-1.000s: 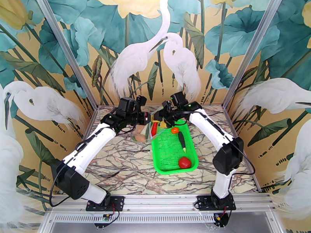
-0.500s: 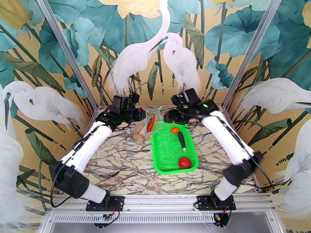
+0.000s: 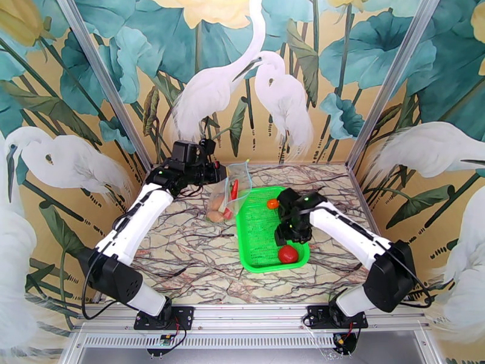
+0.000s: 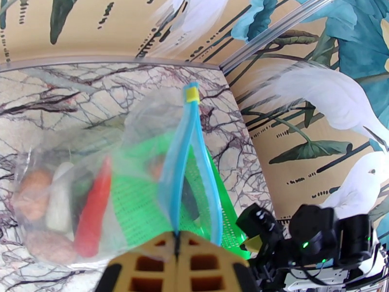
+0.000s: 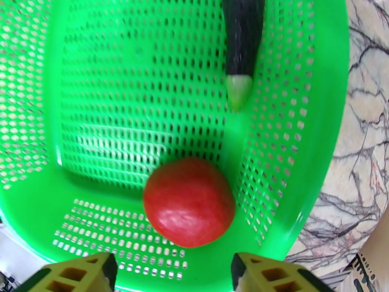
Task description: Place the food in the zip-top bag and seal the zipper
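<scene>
My right gripper (image 5: 172, 276) hung open over the tomato (image 5: 188, 209) in the basket (image 5: 301, 118); I judged a straight, centred drop best, left gripper (image 4: 177, 261) pinching the zip-top bag (image 4: 121, 142) mouth beside it

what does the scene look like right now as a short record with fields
left end effector: shut on the zip-top bag at the zipper
right end effector: open, above the tomato
seen in bag: chili, radish, two potatoes
in basket: tomato, eggplant, small orange
zipper state: open, not sealed
</scene>
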`<control>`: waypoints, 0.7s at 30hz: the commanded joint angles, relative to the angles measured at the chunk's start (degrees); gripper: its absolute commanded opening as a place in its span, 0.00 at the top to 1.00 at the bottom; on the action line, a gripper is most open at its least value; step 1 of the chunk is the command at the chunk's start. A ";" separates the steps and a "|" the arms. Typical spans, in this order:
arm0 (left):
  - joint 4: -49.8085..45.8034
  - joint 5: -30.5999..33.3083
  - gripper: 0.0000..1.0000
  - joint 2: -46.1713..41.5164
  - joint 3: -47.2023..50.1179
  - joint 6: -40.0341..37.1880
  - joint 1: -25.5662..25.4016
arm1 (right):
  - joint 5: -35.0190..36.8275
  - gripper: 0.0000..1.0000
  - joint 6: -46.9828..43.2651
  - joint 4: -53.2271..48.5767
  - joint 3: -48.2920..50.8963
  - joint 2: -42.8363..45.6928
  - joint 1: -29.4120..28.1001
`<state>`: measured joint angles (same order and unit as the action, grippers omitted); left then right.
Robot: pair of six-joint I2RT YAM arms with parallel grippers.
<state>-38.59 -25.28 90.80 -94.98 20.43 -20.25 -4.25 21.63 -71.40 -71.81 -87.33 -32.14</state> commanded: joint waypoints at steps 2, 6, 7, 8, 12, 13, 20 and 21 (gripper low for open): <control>-0.70 -1.62 1.00 0.80 -1.70 0.93 0.30 | 2.15 0.25 2.02 -0.40 0.97 -2.31 -0.55; -0.92 -1.27 1.00 0.77 -1.31 0.62 0.32 | 1.69 0.24 1.76 -0.45 1.53 -5.03 -1.25; -0.89 -1.11 1.00 0.62 -1.10 0.58 0.30 | 1.77 0.24 1.67 -0.58 1.54 -5.85 -1.50; -0.90 -0.96 1.00 0.60 -0.92 0.51 0.32 | 2.12 0.24 1.64 -0.72 1.43 -6.66 -1.82; -0.60 -0.91 1.00 0.56 -0.40 0.40 0.40 | 3.63 0.24 2.26 -1.65 0.83 -9.54 -2.93; -0.45 -0.89 1.00 0.58 -0.30 0.36 0.39 | 3.97 0.24 2.43 -2.01 0.65 -10.45 -3.25; 0.18 -1.01 1.00 0.60 0.12 0.23 1.09 | 4.42 0.23 3.86 -3.58 -0.23 -15.67 -4.42; 0.11 -1.08 1.00 0.56 0.13 0.23 1.20 | 3.98 0.23 3.90 -3.34 -0.13 -16.08 -4.43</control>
<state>-38.76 -25.47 91.53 -95.00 20.58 -19.79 -0.99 24.12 -73.34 -71.46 -101.82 -36.45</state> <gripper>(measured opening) 0.052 0.769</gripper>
